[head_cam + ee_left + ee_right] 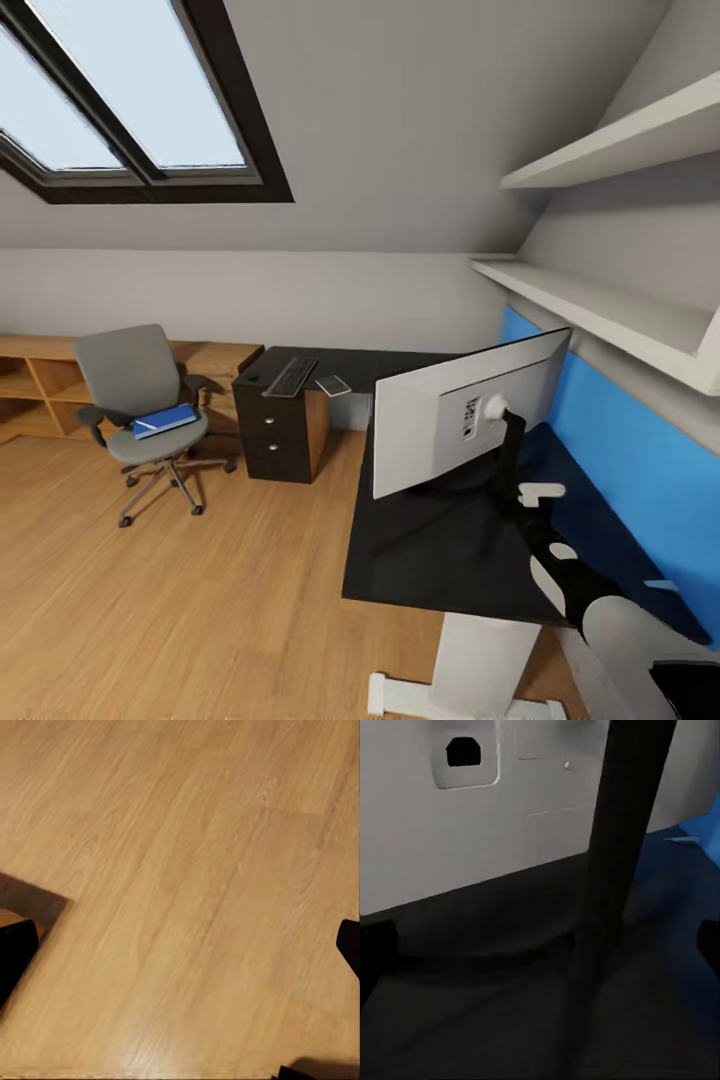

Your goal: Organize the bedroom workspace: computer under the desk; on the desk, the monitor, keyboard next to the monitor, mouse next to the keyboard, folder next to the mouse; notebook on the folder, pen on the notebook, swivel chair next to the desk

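- The right gripper [540,945] hangs just behind the monitor [462,415], facing its white back and thin black arm. Its fingertips sit wide apart at the two edges of the right wrist view, holding nothing. A push forward from here could strike the arm and tip or slide the screen — which stands on the near wing of the desk [440,560] and needs only to stay there.
- The left gripper [180,945] points down at bare wooden floor [200,600], also spread wide and empty; it is no help until the base turns toward the far end of the room.
- The keyboard [290,376] lies on the far wing above the drawers, well apart from the monitor. A small dark spot near it may be the mouse, too small to tell. Dragging the keyboard along the top risks sweeping the flat grey notebook [334,385] beside it off the edge.
- The folder [165,421] rests on the seat of the swivel chair [140,410], which stands near the desk's drawer end. A grab at the thin folder could shove the chair away on its castors.
- The right arm [560,560] reaches across the desk top — turning the base with it there could rake the monitor.
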Motion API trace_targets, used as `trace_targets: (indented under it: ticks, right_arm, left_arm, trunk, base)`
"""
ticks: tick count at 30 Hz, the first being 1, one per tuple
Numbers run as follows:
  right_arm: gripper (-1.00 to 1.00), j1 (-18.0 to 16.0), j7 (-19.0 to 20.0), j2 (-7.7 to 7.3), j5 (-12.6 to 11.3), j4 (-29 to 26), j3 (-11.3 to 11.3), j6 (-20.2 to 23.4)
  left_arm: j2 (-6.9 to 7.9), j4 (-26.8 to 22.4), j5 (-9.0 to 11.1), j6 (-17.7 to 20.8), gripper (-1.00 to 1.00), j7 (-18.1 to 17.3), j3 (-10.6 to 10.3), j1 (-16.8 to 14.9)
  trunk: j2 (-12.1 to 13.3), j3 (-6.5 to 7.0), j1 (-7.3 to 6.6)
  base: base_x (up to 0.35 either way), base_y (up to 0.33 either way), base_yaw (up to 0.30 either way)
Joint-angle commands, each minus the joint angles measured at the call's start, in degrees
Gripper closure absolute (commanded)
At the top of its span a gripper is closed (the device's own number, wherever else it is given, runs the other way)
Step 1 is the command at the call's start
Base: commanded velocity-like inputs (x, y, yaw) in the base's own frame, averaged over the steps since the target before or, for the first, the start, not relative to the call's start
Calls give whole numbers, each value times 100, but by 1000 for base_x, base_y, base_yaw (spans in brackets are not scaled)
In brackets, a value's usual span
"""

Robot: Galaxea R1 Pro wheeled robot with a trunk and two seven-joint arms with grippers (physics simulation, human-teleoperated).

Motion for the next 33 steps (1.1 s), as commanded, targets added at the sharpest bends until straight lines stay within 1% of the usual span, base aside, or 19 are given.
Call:
trace_targets:
  ticks: [1, 4, 5, 6, 8, 10, 11, 12, 13, 14, 15, 17, 21, 22, 25, 26, 30, 32, 33]
  right_arm:
    - [-100, 50, 12, 63, -112, -178, 6, -13]
    - [-100, 250, -36, 156, -220, -554, -10, 19]
    - [-100, 442, -146, 201, -310, -920, -19, 109]
    - [-100, 551, -232, 216, -359, -1153, -22, 198]
    - [-100, 1426, -1098, 256, -593, -3191, -28, 1435]
    - [-100, 1889, -1510, 272, -671, -4214, -20, 2042]
    - [-100, 2473, -2023, 313, -742, -5375, 1, 2769]
    - [-100, 2723, -2293, 380, -772, -5858, 18, 3146]
    - [-100, 2812, -2407, 428, -780, -6034, 27, 3310]
    - [-100, 2941, -2597, 557, -786, -6286, 46, 3587]
    - [-100, 3052, -2826, 787, -755, -6492, 82, 3845]
    - [-100, 3106, -3073, 998, -688, -6595, 107, 3984]
    - [-100, 3109, -3485, 1177, -569, -6669, 134, 4096]
    - [-100, 3024, -3651, 1267, -531, -6687, 265, 4139]
    - [-100, 2886, -3712, 1350, -515, -6660, 446, 4176]
    - [-100, 2767, -3733, 1401, -506, -6585, 566, 4196]
    - [-100, 2557, -3752, 1467, -495, -6281, 739, 4182]
    - [-100, 2518, -3749, 1473, -493, -6202, 772, 4148]
    - [-100, 2496, -3743, 1470, -492, -6083, 828, 3995]
  left_arm:
    - [4, -111, 25, 192, -100, 37, -50, -1]
    - [23, -401, 21, 617, -100, 40, -51, -1]
    - [42, -659, 23, 987, -100, 40, -51, 2]
    - [54, -796, 24, 1187, -100, 39, -51, 3]
    - [127, -1583, 21, 2099, -100, 63, -47, 6]
    - [146, -1932, 20, 2392, -100, 78, -46, 6]
    - [157, -2399, 14, 2657, -100, 84, -44, 7]
    - [161, -2688, 12, 2759, -100, 81, -44, 7]
    - [163, -2828, 10, 2796, -100, 78, -45, 7]
    - [165, -3093, 6, 2851, -100, 76, -44, 7]
    - [171, -3402, 3, 2900, -100, 70, -44, 7]
    - [177, -3570, 3, 2926, -100, 67, -43, 7]
    - [198, -3677, 7, 2935, -100, 65, -30, 7]
    - [345, -3676, 14, 2929, -100, 63, -13, 7]
    - [497, -3588, 21, 2914, -100, 55, -11, 8]
    - [571, -3524, 20, 2901, -100, 63, -10, 8]
    - [665, -3434, 21, 2891, -100, 88, -7, 8]
    - [673, -3404, 23, 2901, -100, 92, -9, 8]
    - [655, -3322, 21, 2903, -100, 93, -25, 8]
  trunk:
    - [-7, -9, -1]
    - [-7, -9, -1]
    - [-7, -9, -1]
    - [-7, -9, -1]
    - [-7, -9, -1]
    - [-7, -9, -1]
    - [-7, -9, -1]
    - [-7, -9, -1]
    - [-7, -9, -1]
    - [-7, -9, -1]
    - [-7, -9, -1]
    - [-7, -9, -1]
    - [-7, -9, -1]
    - [-7, -9, -1]
    - [-7, -9, -1]
    - [-7, -9, -1]
    - [-7, -9, -1]
    - [-7, -9, -1]
    - [-7, -9, -1]
  base:
    - [-226, 252, 0]
    - [-217, 254, 0]
    - [-201, 254, 0]
    - [-195, 250, 0]
    - [-163, 186, 0]
    - [-111, 109, 0]
    - [-50, 70, 0]
    - [-32, 104, 0]
    - [-26, 131, 0]
    - [-16, 188, 0]
    - [-8, 244, 0]
    - [22, 263, 0]
    - [138, 259, 0]
    - [231, 243, 0]
    - [242, 241, 0]
    - [252, 239, 0]
    - [257, 240, 0]
    - [260, 240, 0]
    - [261, 240, 0]
